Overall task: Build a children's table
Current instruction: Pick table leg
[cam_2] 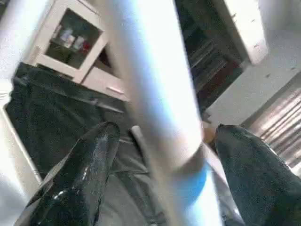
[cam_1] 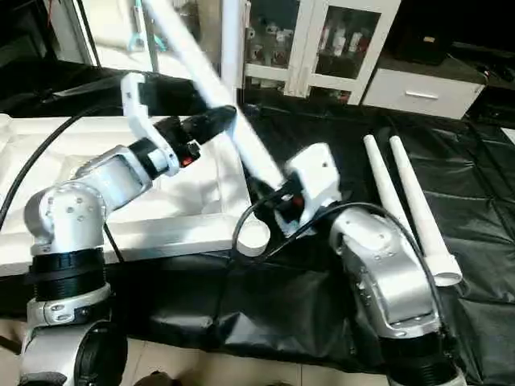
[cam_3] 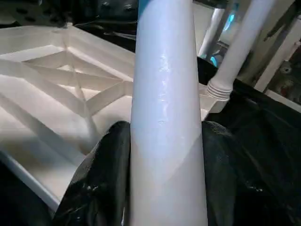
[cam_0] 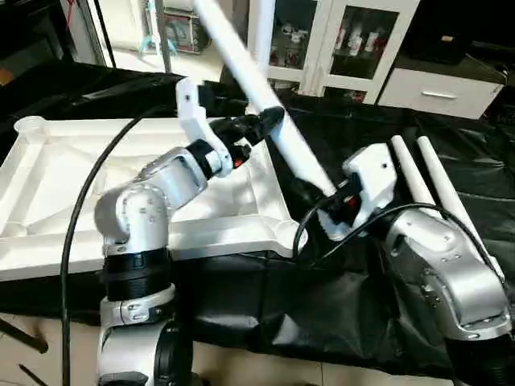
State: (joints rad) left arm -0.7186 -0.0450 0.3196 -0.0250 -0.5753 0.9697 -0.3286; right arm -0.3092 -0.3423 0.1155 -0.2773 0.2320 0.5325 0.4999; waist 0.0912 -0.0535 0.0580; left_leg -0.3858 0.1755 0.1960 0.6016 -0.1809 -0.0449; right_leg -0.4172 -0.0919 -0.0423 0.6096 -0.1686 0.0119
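**Right tool gripping one leg above the upturned top, left still open around it**

The held leg is slanting through the air — its upper end rising toward the back left, its lower end coming down toward the near right corner of the table top. The right tool is clamping it low down; in the right wrist view both black fingers are pressing against the tube's sides. The left tool is closing on the same leg higher up, and in the left wrist view its fingers are sitting on either side of the tube, though whether both are touching it cannot be told.

The table top is lying underside up on the worktop, which is covered in black sheeting, with its X-shaped ribs showing. The corner socket nearest the right tool is standing open, just beside the leg's lower end. In the right wrist view another leg is already standing upright in a far corner socket, its ribbed collar seated at the rim.

Two spare legs are lying side by side on the black sheeting to the right, well apart from the top, pointing away from the robot. A white glass-fronted cabinet is standing behind the worktop.
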